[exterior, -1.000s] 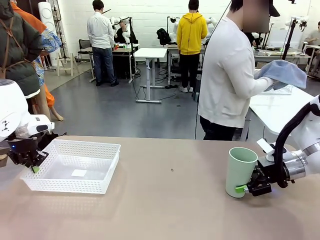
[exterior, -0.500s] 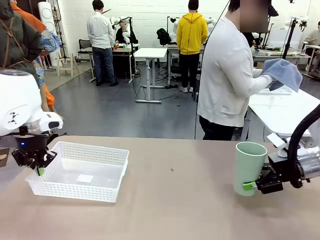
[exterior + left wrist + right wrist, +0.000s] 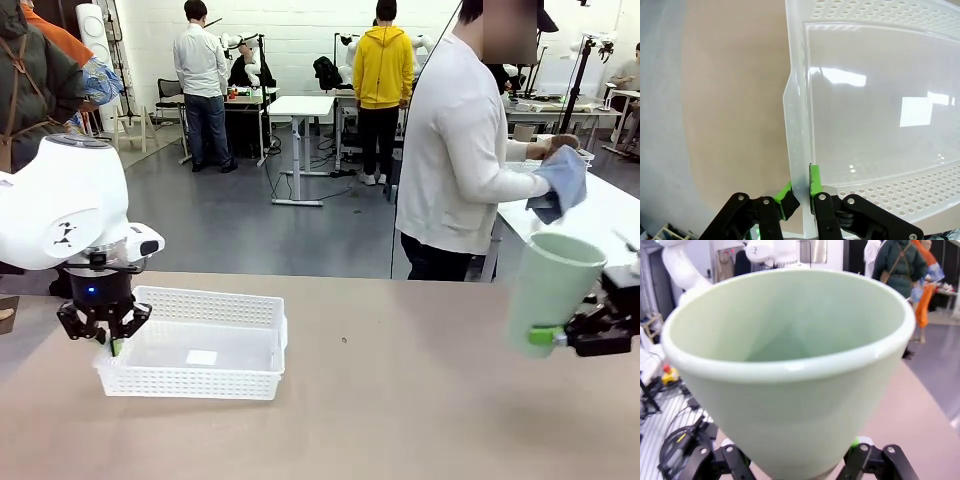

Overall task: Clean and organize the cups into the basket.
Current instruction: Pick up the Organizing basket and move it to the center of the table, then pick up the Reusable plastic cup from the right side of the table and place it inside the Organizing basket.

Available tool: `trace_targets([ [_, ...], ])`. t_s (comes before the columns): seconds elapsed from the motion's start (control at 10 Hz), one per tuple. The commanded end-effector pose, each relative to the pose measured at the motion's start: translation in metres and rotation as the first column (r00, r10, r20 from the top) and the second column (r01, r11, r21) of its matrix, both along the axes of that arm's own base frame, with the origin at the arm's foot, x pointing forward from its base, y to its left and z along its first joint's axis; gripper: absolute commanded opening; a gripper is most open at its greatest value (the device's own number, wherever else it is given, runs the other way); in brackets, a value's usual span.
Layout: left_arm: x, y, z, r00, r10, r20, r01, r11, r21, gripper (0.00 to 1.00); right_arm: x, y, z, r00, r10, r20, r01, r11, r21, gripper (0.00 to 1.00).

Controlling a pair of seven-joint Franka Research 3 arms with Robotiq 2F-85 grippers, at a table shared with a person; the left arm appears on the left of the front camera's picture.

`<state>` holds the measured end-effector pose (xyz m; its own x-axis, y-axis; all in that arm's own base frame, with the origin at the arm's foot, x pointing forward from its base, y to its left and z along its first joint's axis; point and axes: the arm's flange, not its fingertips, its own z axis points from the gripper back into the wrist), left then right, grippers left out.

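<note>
At left of table (image 3: 400,420): left gripper (image 3: 108,338) pinched on white basket (image 3: 190,382), thin end wall; pulling may flex it, slip off. Far right: right gripper (image 3: 565,337) grips mint cup (image 3: 550,290) low, aloft, tilted; could pivot, drop.

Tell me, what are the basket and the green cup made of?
The basket looks like glossy white plastic: thin walls punched with holes, light glinting off its floor. The cup is matte mint with a thick rounded rim; plastic or ceramic, hard to tell.
</note>
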<state>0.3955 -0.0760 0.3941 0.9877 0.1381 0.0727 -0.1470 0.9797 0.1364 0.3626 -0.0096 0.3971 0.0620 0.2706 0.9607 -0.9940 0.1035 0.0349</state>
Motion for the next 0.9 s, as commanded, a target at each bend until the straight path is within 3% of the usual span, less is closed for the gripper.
trace_targets([
  [0.0,0.008,-0.026,0.001,0.998,0.06,0.024,-0.06,0.998,-0.023,0.0,-0.027,-0.002,0.024,0.998,-0.011,-0.061,0.009,1.0,-0.029,0.03],
  [0.3,0.012,-0.081,0.007,0.993,0.107,0.046,-0.105,0.993,-0.055,0.0,-0.023,-0.005,0.043,0.989,-0.025,-0.149,0.013,0.996,-0.083,0.03],
  [0.6,0.016,-0.127,0.015,0.99,0.119,0.07,-0.115,0.992,-0.056,0.0,-0.022,-0.008,0.045,0.985,-0.075,-0.157,0.06,0.993,-0.103,0.03],
  [0.8,0.013,-0.15,0.012,0.997,0.061,0.047,-0.059,0.997,-0.048,0.0,-0.02,-0.008,0.041,0.989,-0.045,-0.143,0.033,0.995,-0.09,0.03],
])
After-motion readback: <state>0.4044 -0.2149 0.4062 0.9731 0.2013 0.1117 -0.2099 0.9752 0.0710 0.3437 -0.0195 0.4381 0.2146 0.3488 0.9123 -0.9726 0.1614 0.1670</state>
